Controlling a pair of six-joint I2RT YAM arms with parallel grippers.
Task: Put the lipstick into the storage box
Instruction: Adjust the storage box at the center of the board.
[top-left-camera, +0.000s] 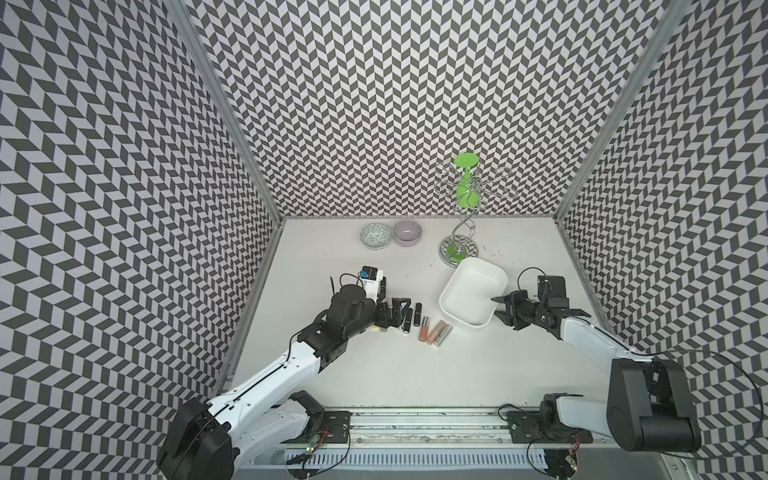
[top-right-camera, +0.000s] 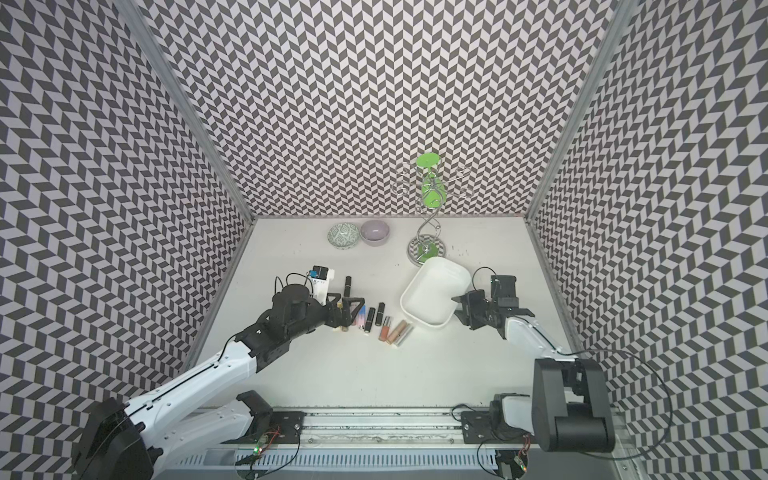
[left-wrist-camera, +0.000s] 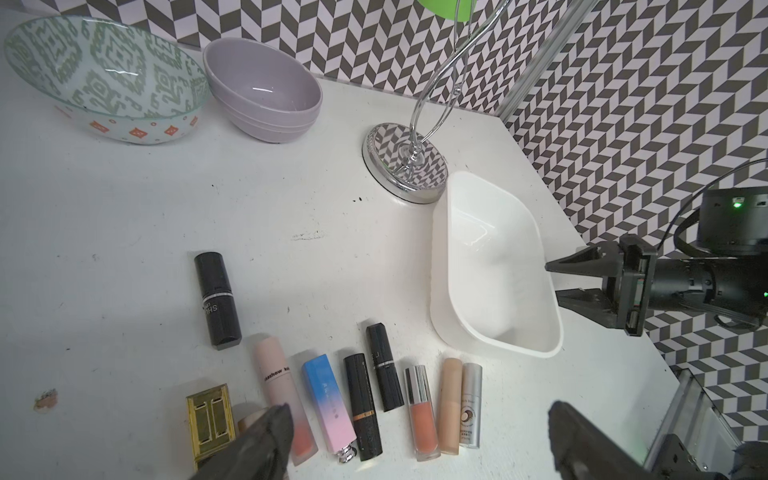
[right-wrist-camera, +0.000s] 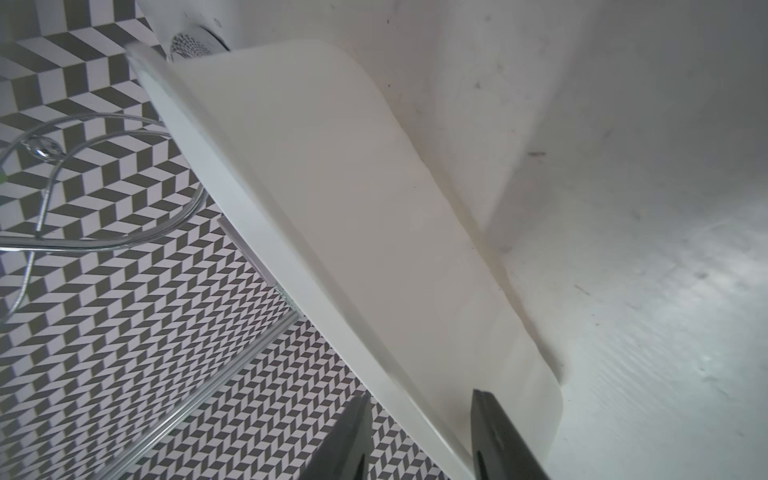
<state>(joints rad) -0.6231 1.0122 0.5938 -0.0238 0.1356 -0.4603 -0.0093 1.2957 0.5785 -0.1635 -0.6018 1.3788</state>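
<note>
Several lipsticks and gloss tubes (top-left-camera: 430, 328) lie in a row on the white table (top-left-camera: 395, 374), left of the storage box. In the left wrist view the row runs from a gold case (left-wrist-camera: 210, 419) to a silver tube (left-wrist-camera: 471, 403). One black lipstick (left-wrist-camera: 218, 299) lies apart from the row. My left gripper (left-wrist-camera: 419, 411) hangs open high above the row, holding nothing. The storage box (top-left-camera: 469, 299), a white tub, shows nothing inside. My right gripper (right-wrist-camera: 419, 399) stands astride the box's right rim (left-wrist-camera: 552, 316), jaws apart, one finger inside and one outside.
At the back stand a green-patterned bowl (top-left-camera: 376, 236) and a lilac bowl (top-left-camera: 407, 232). A chrome stand (top-left-camera: 459, 249) carrying a green glass rises right behind the box. Chevron walls close in the table on three sides.
</note>
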